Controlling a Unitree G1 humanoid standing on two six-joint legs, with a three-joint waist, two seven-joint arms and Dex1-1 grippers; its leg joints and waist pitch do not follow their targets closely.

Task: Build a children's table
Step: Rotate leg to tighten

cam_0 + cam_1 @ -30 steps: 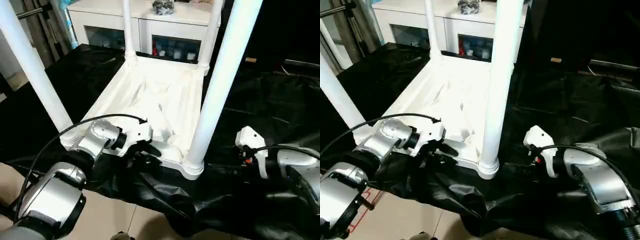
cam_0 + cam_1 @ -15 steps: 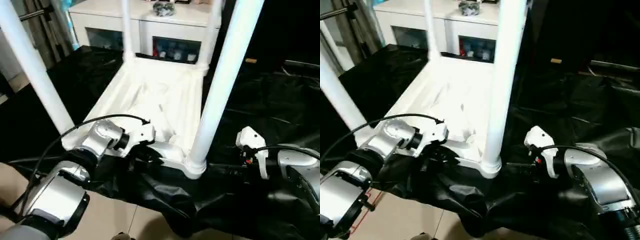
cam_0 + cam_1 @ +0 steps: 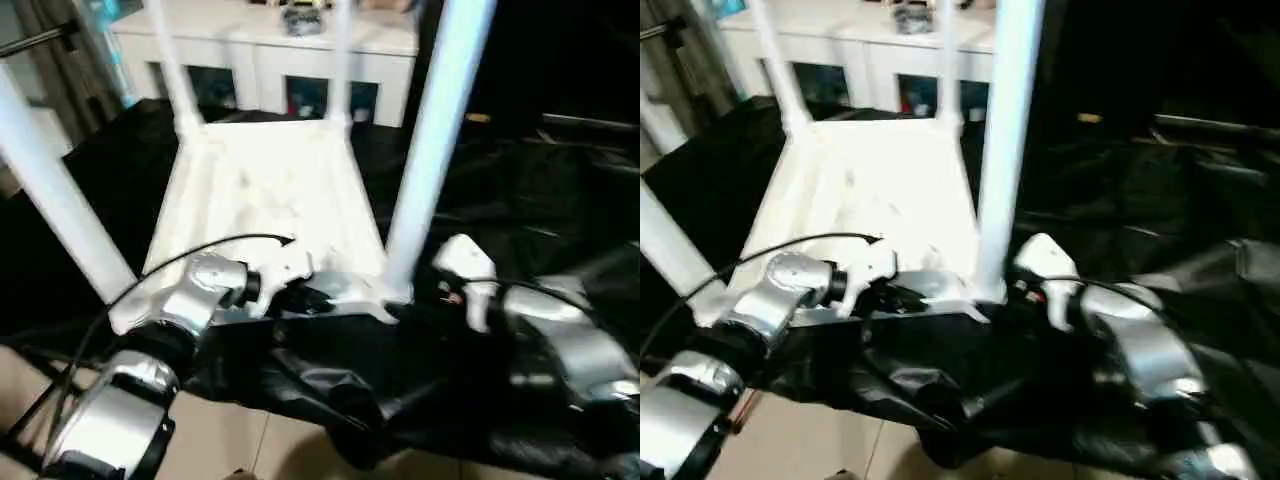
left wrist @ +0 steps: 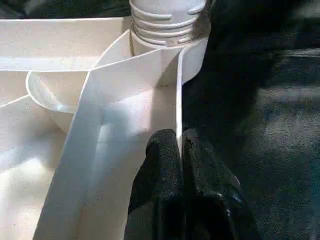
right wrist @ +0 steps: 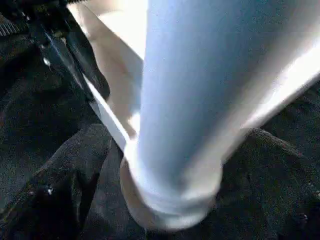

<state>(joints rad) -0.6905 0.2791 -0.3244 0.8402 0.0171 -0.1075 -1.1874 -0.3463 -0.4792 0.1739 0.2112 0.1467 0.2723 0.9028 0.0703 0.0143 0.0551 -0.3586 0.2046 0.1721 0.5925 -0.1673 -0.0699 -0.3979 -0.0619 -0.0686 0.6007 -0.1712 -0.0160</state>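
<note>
Left gripper (image 4: 179, 150) now pinched tight on the thin near rim wall of the tabletop (image 3: 265, 185), fingers (image 4: 162, 150) pressed either side of the wall; a second ago only closing beside it. So a firm hold on the upside-down table, likely for steadying or shifting it. Grip sits just beside the near right corner socket (image 4: 167, 30), leg base seated in it.

Right gripper (image 5: 165, 165) spread wide, black fingers (image 5: 75, 165) flanking the base of the near right leg (image 3: 430, 140) without clamping it; earlier well apart to the right, now drawn in close against the leg.

All four legs upright in sockets: near left leg (image 3: 60, 200) and two far ones by the white cabinet (image 3: 260, 50). Assembly looks nearly done; probably a seating check or flip next.

Table rests on black sheeting (image 3: 540, 190), directly ahead between both grippers.
</note>
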